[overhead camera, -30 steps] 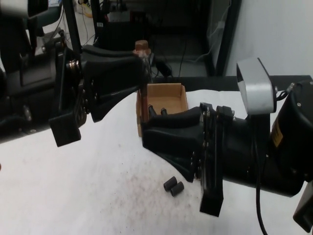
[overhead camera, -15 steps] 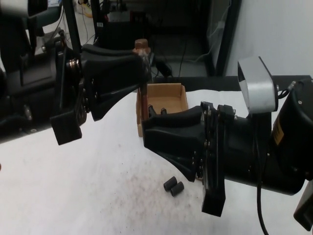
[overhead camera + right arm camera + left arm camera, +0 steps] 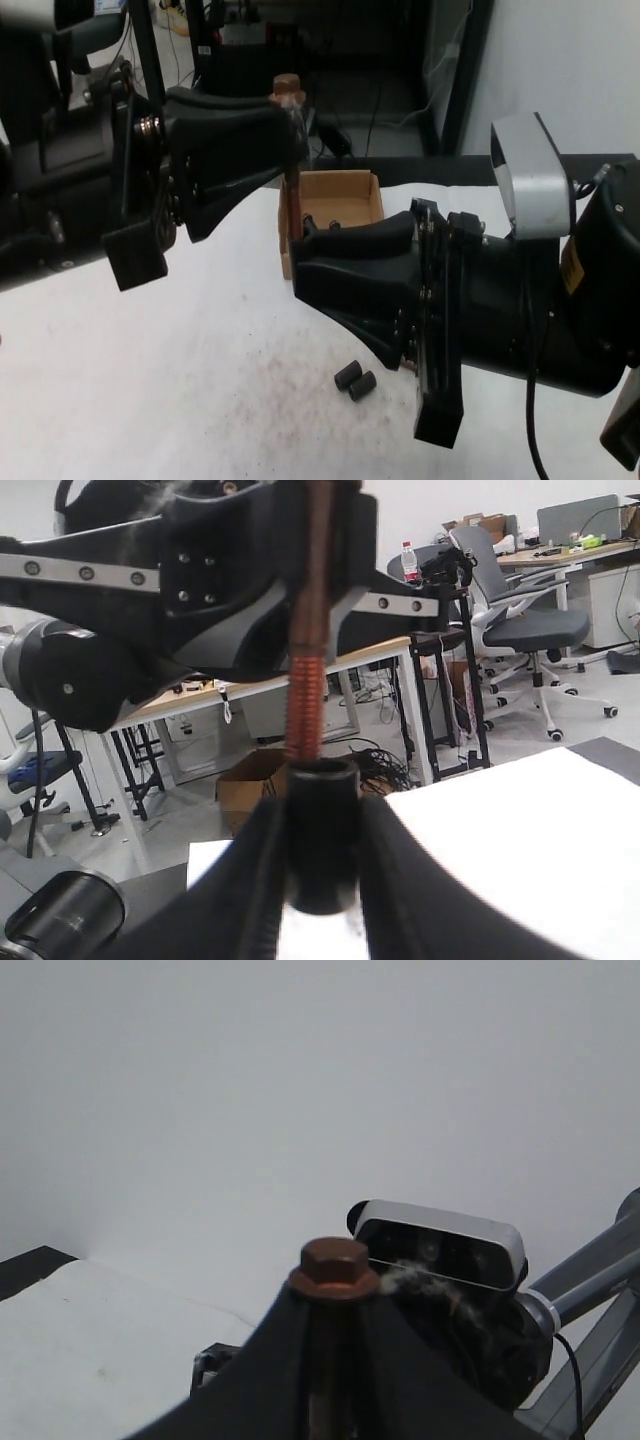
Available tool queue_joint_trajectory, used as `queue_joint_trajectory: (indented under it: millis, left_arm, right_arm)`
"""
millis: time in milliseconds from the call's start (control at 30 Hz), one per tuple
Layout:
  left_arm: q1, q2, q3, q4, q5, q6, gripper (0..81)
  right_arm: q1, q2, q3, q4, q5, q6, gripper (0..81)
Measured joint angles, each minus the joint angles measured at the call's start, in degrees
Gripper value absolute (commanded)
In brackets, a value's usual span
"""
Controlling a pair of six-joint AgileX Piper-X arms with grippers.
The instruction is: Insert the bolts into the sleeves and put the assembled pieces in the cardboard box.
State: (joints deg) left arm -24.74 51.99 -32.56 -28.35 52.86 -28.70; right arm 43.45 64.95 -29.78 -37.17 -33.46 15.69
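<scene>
My left gripper (image 3: 288,125) is shut on a copper bolt (image 3: 334,1270), hex head up and threaded shaft (image 3: 305,705) pointing down. My right gripper (image 3: 300,250) is shut on a black sleeve (image 3: 320,825), held upright right under the bolt. The bolt's threaded tip sits at the sleeve's mouth. Both are held in the air in front of the cardboard box (image 3: 362,185), which has dark pieces inside. Two loose black sleeves (image 3: 354,379) lie side by side on the white table.
The white table cover (image 3: 180,380) spreads under both arms. The left arm's body (image 3: 70,170) and the right arm's body (image 3: 520,300) with its grey camera fill much of the high view. Dark racks and cables stand behind the box.
The left gripper with the bolt has shifted slightly upward. The right arm has crept a little to the right. The loose sleeves have not moved.
</scene>
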Motion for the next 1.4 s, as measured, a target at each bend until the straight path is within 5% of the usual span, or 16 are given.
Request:
queue_joint_trajectory:
  millis: [733,900,1100,1400]
  left_arm:
    - [0.0,0.2,-0.2,9.8,2.6,8.4,0.5]
    - [0.0,0.3,-0.4,19.7,3.5,16.6,16.7]
    - [0.0,-0.1,-0.5,22.6,3.9,18.7,49.4]
    - [0.0,-0.1,-0.5,22.5,3.7,14.9,52.5]
  right_arm:
    - [0.0,0.5,0.0,-0.1,-0.9,0.2,0.8]
    - [0.0,1.1,0.3,1.7,-1.2,0.2,0.8]
    - [0.0,1.1,0.3,1.5,-1.2,0.1,0.8]
    - [0.0,1.0,0.3,0.8,-1.6,-0.2,0.8]
